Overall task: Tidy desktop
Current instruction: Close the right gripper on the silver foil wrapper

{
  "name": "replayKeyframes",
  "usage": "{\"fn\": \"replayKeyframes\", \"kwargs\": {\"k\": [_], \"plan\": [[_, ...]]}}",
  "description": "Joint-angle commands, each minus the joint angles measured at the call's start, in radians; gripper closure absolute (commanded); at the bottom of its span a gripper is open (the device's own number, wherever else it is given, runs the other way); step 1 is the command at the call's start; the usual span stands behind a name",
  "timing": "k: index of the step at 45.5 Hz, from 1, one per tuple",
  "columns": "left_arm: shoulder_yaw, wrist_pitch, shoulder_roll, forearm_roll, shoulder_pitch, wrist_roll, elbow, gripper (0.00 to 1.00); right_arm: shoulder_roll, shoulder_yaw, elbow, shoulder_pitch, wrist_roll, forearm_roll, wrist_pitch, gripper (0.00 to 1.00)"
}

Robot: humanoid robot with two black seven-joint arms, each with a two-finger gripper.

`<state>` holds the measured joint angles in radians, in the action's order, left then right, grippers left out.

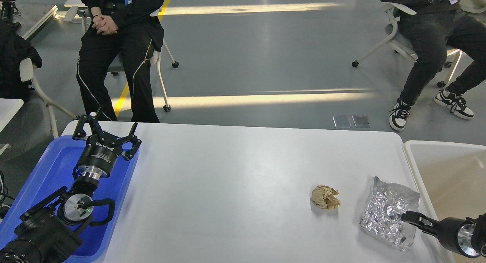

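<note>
The white desktop point(235, 179) carries a crumpled beige paper ball point(325, 197) and a wrinkled silver foil bag point(385, 211) near its right edge. My right gripper point(408, 217) comes in from the lower right, and its dark tip lies over the near right part of the foil bag. Its fingers cannot be told apart. My left gripper point(107, 129) is open and empty, held above the far end of the blue tray point(49, 168), far from both pieces of rubbish.
A white-rimmed beige bin point(448, 168) stands against the table's right edge. The blue tray sits on the table's left end. Two seated people and wheeled chairs are on the floor beyond the far edge.
</note>
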<state>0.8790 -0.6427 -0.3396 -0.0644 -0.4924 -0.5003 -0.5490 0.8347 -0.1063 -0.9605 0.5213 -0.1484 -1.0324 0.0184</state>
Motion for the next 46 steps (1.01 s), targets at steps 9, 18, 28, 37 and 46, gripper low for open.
{"fn": "replayKeyframes", "kwargs": {"k": [9,18,28,37,46], "plan": [[0.0,0.0,0.001,0.0,0.0,-0.001,0.0,0.0,-0.005,0.031,0.003,-0.003,-0.007,-0.006,-0.011,1.0],[0.0,0.0,0.001,0.0,0.0,-0.001,0.0,0.0,-0.005,0.031,0.002,0.005,-0.005,-0.003,-0.009,1.0],[0.0,0.0,0.001,0.0,0.0,-0.001,0.0,0.0,-0.005,0.03,-0.006,0.011,-0.005,0.003,-0.012,1.0],[0.0,0.0,0.001,0.0,0.0,-0.001,0.0,0.0,-0.011,0.028,-0.006,0.005,-0.005,0.006,-0.017,1.0],[0.0,0.0,0.001,0.0,0.0,-0.001,0.0,0.0,0.006,0.016,-0.082,0.014,-0.005,0.006,-0.054,1.0]]}}
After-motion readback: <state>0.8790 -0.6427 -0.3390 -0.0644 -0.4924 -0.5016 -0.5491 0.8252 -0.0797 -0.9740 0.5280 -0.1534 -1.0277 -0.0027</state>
